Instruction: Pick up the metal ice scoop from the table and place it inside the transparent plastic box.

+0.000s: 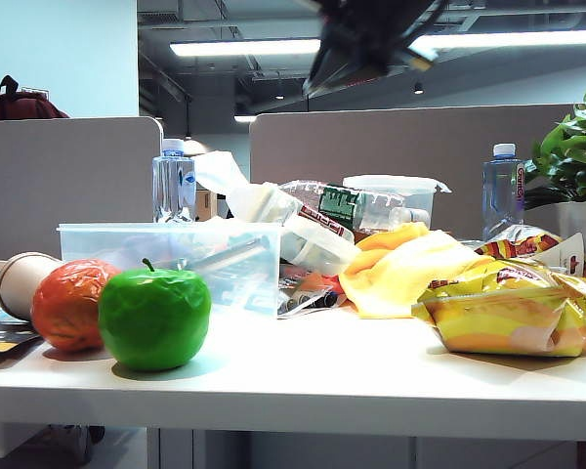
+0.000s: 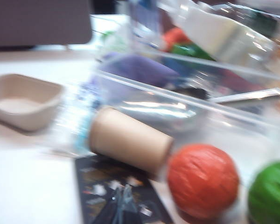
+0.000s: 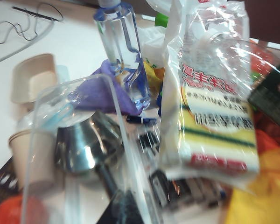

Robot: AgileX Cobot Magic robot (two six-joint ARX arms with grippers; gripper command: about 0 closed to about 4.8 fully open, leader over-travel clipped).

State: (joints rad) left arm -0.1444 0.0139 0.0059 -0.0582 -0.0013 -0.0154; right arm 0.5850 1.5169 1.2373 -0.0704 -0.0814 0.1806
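We take the transparent plastic box [image 1: 171, 256] as our landmark. The metal ice scoop [image 3: 81, 147] already lies inside it: the right wrist view shows the shiny bowl behind the clear wall, dark handle running off toward the camera. In the exterior view the handle [image 1: 227, 257] shows faintly through the front wall; in the left wrist view it [image 2: 246, 96] pokes along above the rim.

Handling, our read: steel, so rigid and moderately heavy for its size, weight biased toward the bowl. The polished surface looks slippery; a pinch on the curved bowl would likely slide off. Best hold is the straight handle, near the bowl end to limit swing. It is not fragile, but the box wall looks thin and light, so a dropped or dragged scoop could shove the box.

Right pincer: dark fingertips visible at the bottom of its own wrist view; in the exterior view only a dark blurred arm [image 1: 366, 39] hangs high above and behind the box. We read the pincer as closed, and nothing shows held in it.

Left pincer: visible at the bottom of its own wrist view, closed over the black packet. Its camera looks across the bench [image 1: 352, 376] at the paper cup [image 2: 128, 140], red ball [image 2: 203, 179] and green apple [image 1: 154, 315], all just in front of the box.
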